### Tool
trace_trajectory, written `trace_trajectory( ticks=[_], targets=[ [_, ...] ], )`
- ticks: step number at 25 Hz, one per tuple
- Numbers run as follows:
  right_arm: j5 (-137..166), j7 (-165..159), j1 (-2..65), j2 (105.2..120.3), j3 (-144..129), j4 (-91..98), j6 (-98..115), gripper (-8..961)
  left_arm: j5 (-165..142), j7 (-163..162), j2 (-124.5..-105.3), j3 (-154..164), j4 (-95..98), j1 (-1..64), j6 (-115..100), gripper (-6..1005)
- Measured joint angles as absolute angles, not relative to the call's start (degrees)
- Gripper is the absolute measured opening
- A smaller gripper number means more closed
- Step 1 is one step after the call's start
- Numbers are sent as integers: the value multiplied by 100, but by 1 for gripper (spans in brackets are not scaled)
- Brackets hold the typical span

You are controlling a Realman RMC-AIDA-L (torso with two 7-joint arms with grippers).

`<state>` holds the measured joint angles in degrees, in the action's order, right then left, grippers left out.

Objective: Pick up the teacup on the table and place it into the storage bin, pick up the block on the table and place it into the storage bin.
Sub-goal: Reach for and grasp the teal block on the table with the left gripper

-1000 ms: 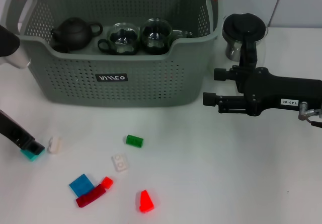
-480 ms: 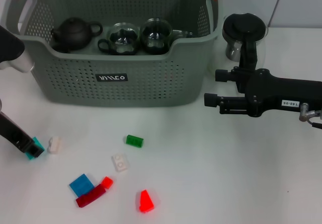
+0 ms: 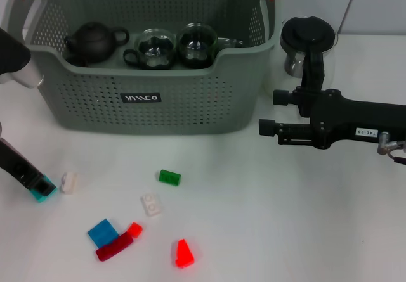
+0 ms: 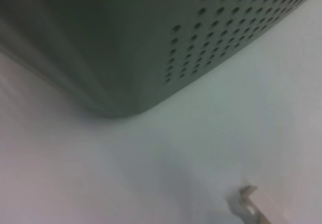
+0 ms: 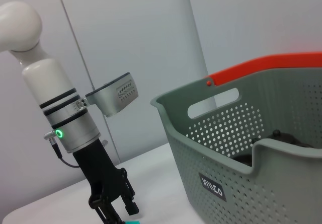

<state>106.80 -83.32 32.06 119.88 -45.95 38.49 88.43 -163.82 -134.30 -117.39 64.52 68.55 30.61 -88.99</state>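
The grey perforated storage bin (image 3: 146, 98) stands at the back and holds a dark teapot (image 3: 94, 41) and two glass teacups (image 3: 155, 47). Several blocks lie on the table in front of it: white (image 3: 68, 182), green (image 3: 169, 177), white (image 3: 151, 204), blue (image 3: 101, 232) and red (image 3: 184, 253). My left gripper (image 3: 37, 184) is low at the table's left edge, part open around a teal block (image 3: 45, 192). It also shows in the right wrist view (image 5: 113, 204). My right gripper (image 3: 269, 112) hovers open and empty to the right of the bin.
A glass jug with a black lid (image 3: 307, 41) stands behind my right arm, right of the bin. A small red block (image 3: 134, 229) and a dark red block (image 3: 114, 249) lie beside the blue one. The bin wall (image 4: 151, 43) fills the upper left of the left wrist view.
My left gripper has stayed with the teal block beside the white block. My right arm has drifted a little to the right.
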Motion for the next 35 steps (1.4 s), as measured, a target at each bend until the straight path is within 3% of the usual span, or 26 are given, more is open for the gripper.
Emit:
trace_trajectory(
  ticks=[35],
  targets=[
    [10696,-8323,3172,11977,-4597,3719,8815,884,-16391,-13555,-11717,6747,6617,3076,-8693,561]
  ],
)
